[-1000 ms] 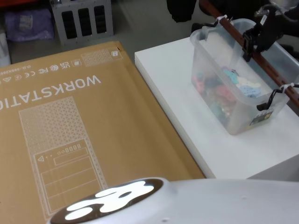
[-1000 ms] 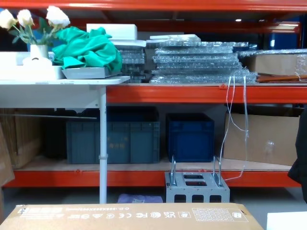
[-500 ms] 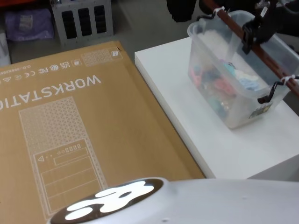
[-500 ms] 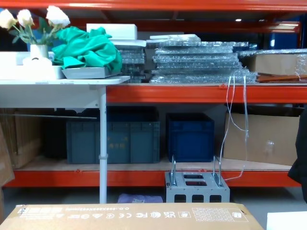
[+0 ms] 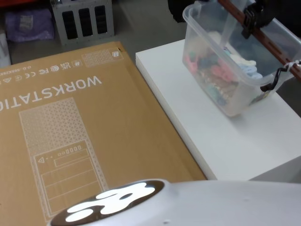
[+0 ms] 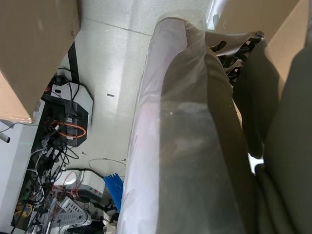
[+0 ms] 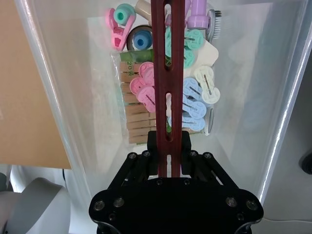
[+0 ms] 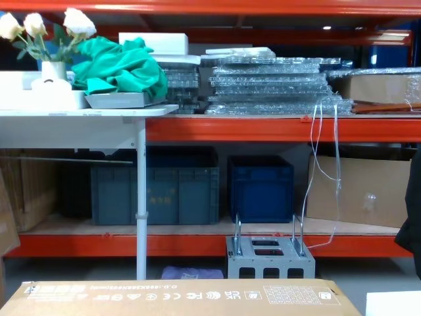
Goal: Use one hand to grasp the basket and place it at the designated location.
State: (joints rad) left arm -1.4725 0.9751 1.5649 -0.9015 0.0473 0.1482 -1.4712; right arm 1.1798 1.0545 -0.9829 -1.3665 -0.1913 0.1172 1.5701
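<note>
The right gripper is pinched on the dark red handle, and the basket hangs tilted, apparently just clear of the white surface. A slow, level carry should stop the swing and keep the clothes pegs from sliding. Nothing marks the designated location, and the head view cuts off the basket's far rim.
</note>
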